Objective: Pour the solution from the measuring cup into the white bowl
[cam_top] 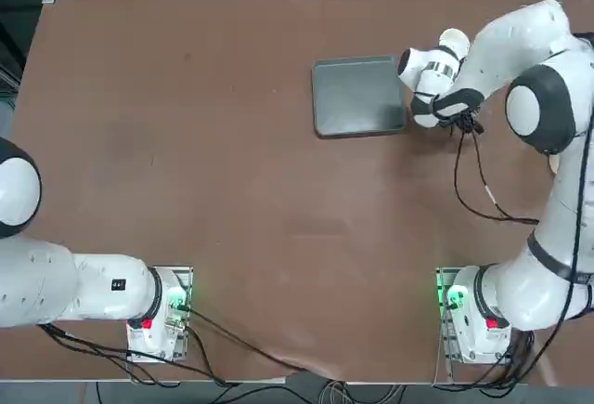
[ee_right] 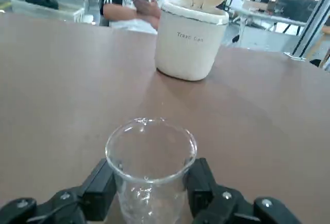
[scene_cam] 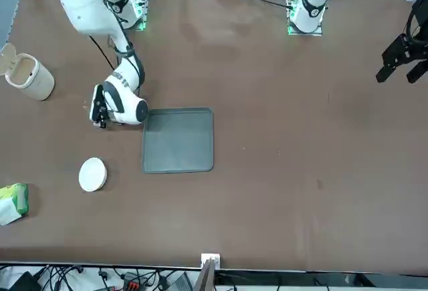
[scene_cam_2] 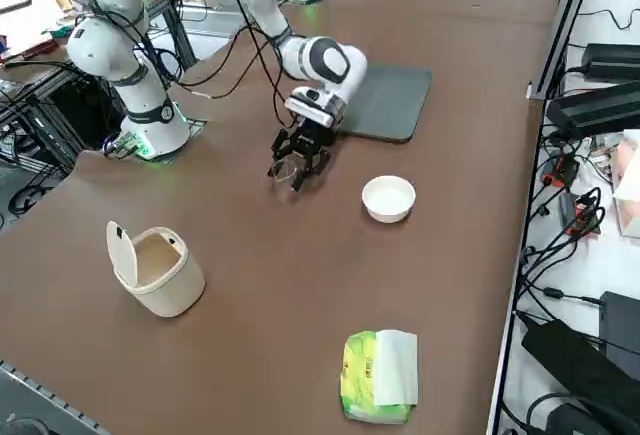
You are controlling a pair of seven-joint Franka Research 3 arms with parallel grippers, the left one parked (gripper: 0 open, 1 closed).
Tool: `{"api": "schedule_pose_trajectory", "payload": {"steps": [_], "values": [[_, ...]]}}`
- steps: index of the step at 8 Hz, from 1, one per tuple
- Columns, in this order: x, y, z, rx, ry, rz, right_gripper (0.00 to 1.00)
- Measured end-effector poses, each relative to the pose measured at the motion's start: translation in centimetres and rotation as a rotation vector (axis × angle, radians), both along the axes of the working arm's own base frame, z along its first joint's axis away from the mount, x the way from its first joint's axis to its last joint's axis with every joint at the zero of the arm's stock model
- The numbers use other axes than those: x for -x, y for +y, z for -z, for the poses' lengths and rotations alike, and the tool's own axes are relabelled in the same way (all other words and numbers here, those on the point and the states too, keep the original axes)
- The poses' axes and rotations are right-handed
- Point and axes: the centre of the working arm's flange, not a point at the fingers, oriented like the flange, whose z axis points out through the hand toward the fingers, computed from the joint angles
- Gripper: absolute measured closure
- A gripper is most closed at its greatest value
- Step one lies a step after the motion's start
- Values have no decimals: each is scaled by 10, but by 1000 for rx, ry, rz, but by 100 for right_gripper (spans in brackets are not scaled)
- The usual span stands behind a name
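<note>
- Right wrist view showed the cup (ee_right: 150,167) upright between the two fingers (ee_right: 101,188) of the right gripper (ee_right: 149,190), the pads pressed to its sides, so the pincer was clamped on it
- The cup stood low over the table (ee_right: 62,90); whether its base touched the top could not be told, and any solution inside was too clear to make out
- In the front view the gripper (scene_cam: 99,113) sat at left centre, just left of the grey tray (scene_cam: 178,140), with the bowl (scene_cam: 92,174) below it and apart
- In the right side view the gripper (scene_cam_2: 297,163) hung at frame centre, and the bowl (scene_cam_2: 388,198) lay to its right, near but not touching
- The bowl looked empty and white inside, though a clear solution poured in would hardly show
- Done, by my reading: the grasp and the pour. Left: let go of the cup and back away
- A cream trash can (ee_right: 192,37) stood beyond the cup, a person behind it at the frame's top
- A green packet (scene_cam_2: 378,376) lay at lower centre of the side view, clear of the path
</note>
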Motion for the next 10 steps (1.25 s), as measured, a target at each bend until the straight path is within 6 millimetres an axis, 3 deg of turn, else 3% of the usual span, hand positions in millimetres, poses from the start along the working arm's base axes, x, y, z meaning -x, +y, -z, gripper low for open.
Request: {"api": "schedule_pose_trajectory", "payload": {"steps": [1, 2, 3, 6, 8, 10], "values": [[3, 2, 8, 16, -9, 1, 25], [4, 5, 10, 21, -16, -1, 9], [2, 8, 8, 20, -21, -4, 0], [-11, 19, -1, 2, -58, -8, 0], [-21, 48, -17, -73, -77, 15, 0], [-33, 72, -46, -175, -45, 21, 0]]}}
